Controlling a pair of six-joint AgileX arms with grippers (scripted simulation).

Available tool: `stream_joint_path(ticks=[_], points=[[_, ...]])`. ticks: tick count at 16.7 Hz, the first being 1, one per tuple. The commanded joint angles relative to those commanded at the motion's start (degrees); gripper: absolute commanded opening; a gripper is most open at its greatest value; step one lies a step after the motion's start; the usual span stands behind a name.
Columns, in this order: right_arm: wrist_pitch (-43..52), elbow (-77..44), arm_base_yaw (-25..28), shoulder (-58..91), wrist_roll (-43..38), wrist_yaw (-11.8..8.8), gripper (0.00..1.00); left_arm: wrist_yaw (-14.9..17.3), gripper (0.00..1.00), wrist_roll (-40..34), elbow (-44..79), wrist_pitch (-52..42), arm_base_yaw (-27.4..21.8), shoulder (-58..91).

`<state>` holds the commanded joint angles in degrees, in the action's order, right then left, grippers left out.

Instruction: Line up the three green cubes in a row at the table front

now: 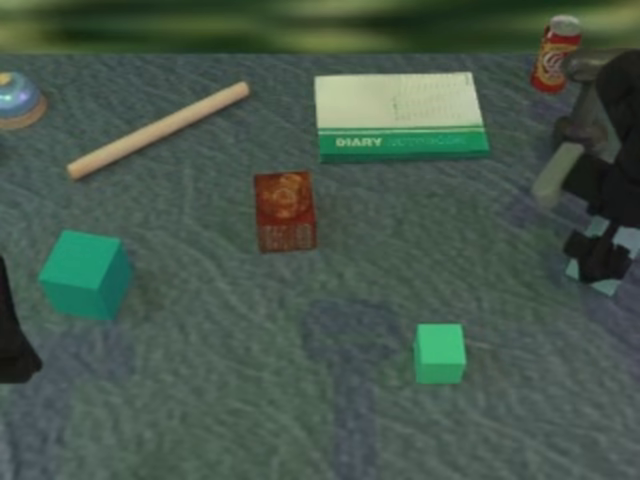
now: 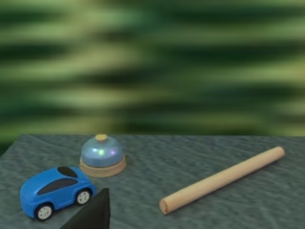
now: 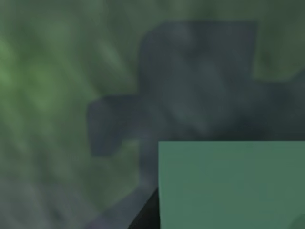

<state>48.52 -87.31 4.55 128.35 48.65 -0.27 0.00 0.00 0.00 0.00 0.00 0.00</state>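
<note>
My right hand [image 1: 598, 258] hangs over the pale mint cube [image 3: 228, 186] at the desk's [image 1: 220, 400] right edge. The arm hides most of that cube from above, and its flat face fills the lower-right corner of the wrist view. I cannot tell whether the hand is spread or pinching. The bright green cube [image 1: 440, 352] sits right of centre toward the front. The teal-green cube [image 1: 85, 273], the largest, sits well apart at the left.

All three look like plain matte, rigid blocks, probably light and not fragile. I judge a squeeze across two opposite flat sides, square to the faces and at mid-height, to be safest. A skewed grip could twist a cube out of line. The teal one may need a wider spread.

The red-brown patterned block [image 1: 285, 210] stands behind the middle, clear of the front strip. The wooden rod [image 1: 158, 130], diary [image 1: 400, 115], can [image 1: 555, 52], bell [image 1: 18, 98] and blue toy car [image 2: 55, 191] all lie far back. My left hand [image 1: 14, 345] is parked at the left edge just beside the teal cube, state unclear, and could crowd a reach there.
</note>
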Motion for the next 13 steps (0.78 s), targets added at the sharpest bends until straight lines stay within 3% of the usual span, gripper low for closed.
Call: stream_joint_path(ticks=[7, 13], points=[[11.7, -6.4, 0.5, -5.0, 0.1, 0.0, 0.00, 0.0, 1.00, 0.0, 0.0, 0.0, 0.0, 0.0], [12.4, -7.0, 1.0, -5.0, 0.0, 0.0, 0.00, 0.0, 1.00, 0.0, 0.0, 0.0, 0.0, 0.0]])
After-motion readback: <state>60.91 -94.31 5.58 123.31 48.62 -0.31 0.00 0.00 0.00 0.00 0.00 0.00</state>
